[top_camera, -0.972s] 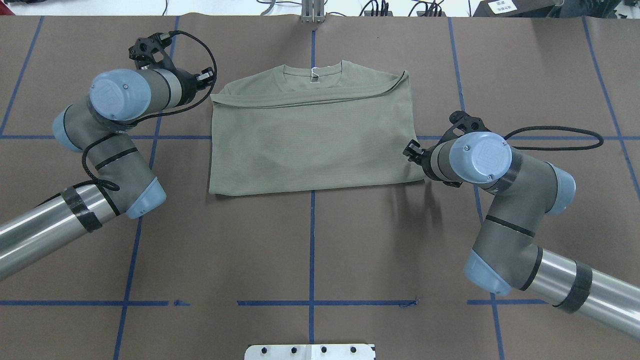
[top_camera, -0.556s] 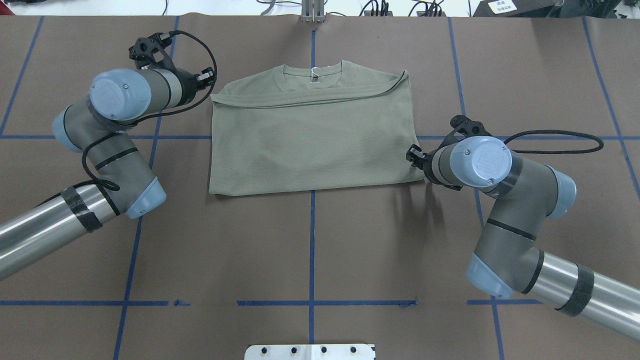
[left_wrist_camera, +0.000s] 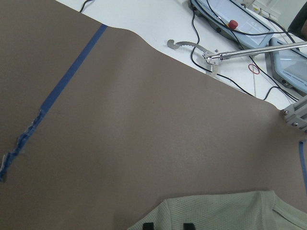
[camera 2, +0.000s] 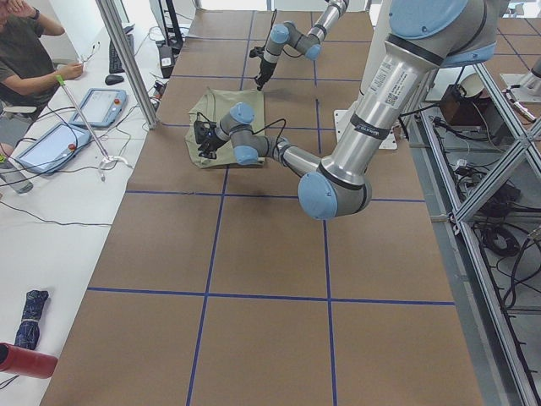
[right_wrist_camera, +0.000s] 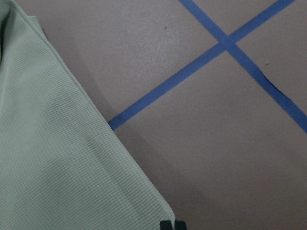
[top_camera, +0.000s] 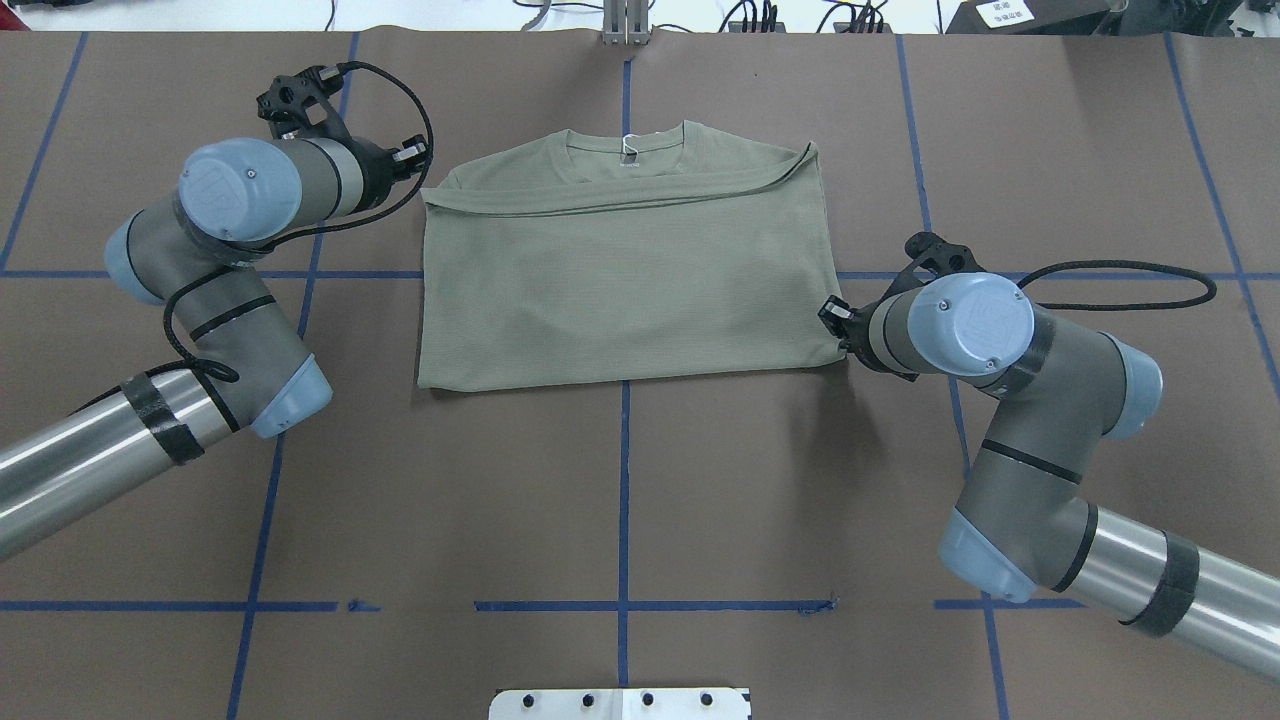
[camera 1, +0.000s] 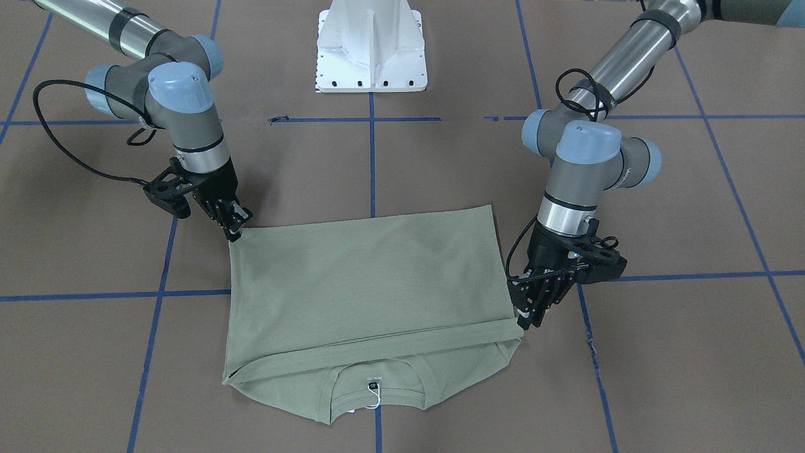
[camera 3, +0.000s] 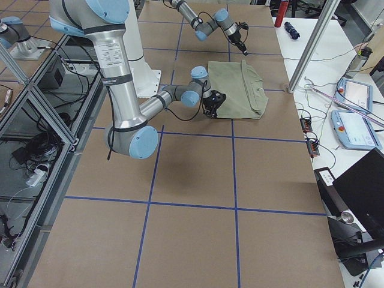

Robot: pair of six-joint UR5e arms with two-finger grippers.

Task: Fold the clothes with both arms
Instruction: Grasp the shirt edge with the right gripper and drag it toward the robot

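Pinching shirt [camera 1: 365, 283] corner, right gripper [camera 1: 234, 228] was closed | left gripper [camera 1: 527, 318] stood spread, ungripped, by shoulder toward table's [top_camera: 450, 500] far edge | risk: one-sided lift would skew fold

A sage-green long-sleeved knit shirt [top_camera: 620, 290] lies flat on the tabletop, folded to a rough rectangle, its round ribbed collar [top_camera: 568, 155] and white hang tag [top_camera: 629, 147] at the far edge. The left grey-and-silver arm [top_camera: 200, 260] has its jaws parted over the far left corner; the right arm [top_camera: 1000, 400] pinches the near right corner with its jaws.
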